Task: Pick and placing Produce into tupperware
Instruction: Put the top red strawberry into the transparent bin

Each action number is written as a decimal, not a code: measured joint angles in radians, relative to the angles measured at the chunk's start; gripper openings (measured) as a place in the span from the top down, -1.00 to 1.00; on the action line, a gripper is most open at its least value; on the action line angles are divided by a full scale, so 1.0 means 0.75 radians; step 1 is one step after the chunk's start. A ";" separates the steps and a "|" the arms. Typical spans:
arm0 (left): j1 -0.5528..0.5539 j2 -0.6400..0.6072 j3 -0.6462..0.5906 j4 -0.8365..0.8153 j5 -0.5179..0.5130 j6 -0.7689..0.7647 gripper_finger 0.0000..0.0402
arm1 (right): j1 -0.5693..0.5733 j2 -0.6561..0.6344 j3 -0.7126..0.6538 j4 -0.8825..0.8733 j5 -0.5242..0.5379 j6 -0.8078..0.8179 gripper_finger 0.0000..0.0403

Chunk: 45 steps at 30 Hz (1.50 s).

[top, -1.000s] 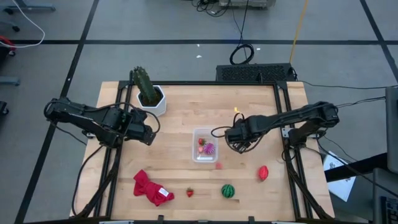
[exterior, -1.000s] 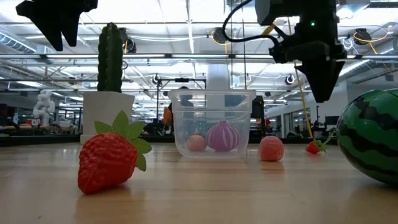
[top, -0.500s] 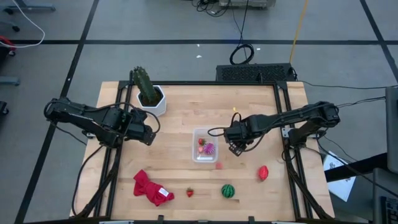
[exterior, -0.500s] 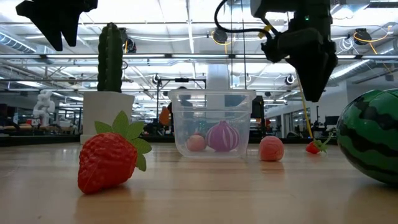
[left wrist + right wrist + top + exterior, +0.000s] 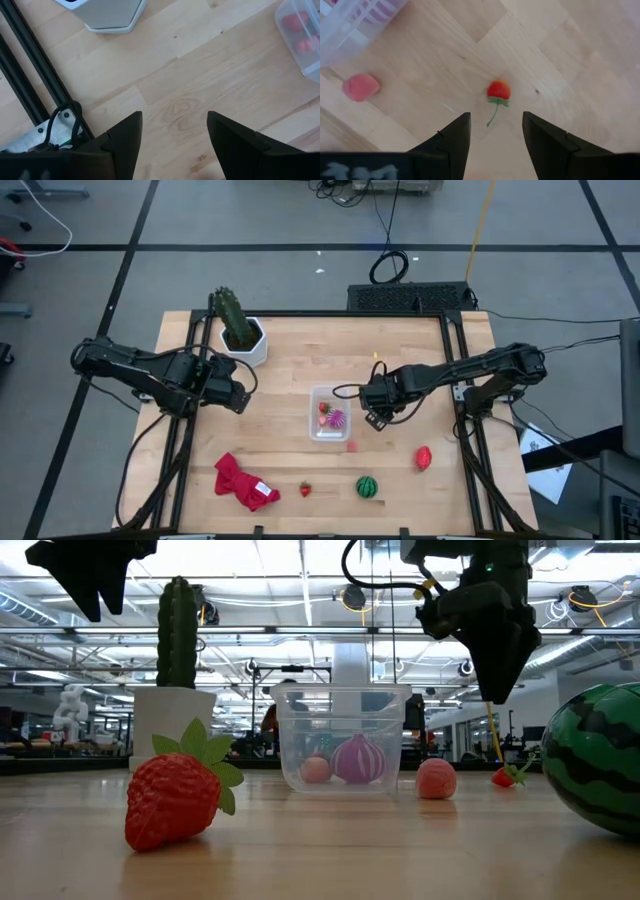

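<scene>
The clear tupperware stands mid-table and holds a purple striped ball and a small red piece. On the wood lie a pink piece, a small red fruit with a green stem, a red piece, a watermelon ball and a strawberry. My right gripper hangs open, pointing down, above the stemmed red fruit, just right of the tupperware. My left gripper stands open over bare wood at the left.
A cactus in a white pot stands at the far left. A red cloth lies near the front left. Dark frame rails run along both table sides. Bare wood lies between the tupperware and the left arm.
My right gripper has tipped so that it points more steeply down, and its fingertips have swung a little toward the tupperware. Its fingers have stayed open. The produce has not moved.
</scene>
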 joint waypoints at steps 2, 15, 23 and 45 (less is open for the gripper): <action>0.000 0.000 0.000 0.000 -0.001 0.000 -0.14 | 0.000 0.000 0.000 0.000 -0.001 0.000 0.14; 0.000 0.000 0.000 0.001 -0.007 -0.002 -0.14 | 0.008 0.000 -0.044 0.004 -0.107 -0.015 -0.06; 0.000 0.000 0.000 0.001 -0.007 -0.002 -0.14 | 0.009 0.000 -0.097 0.040 -0.104 0.032 -0.07; 0.000 0.000 0.000 0.015 -0.008 -0.007 -0.14 | -0.011 0.000 -0.309 0.359 -0.143 0.020 -0.07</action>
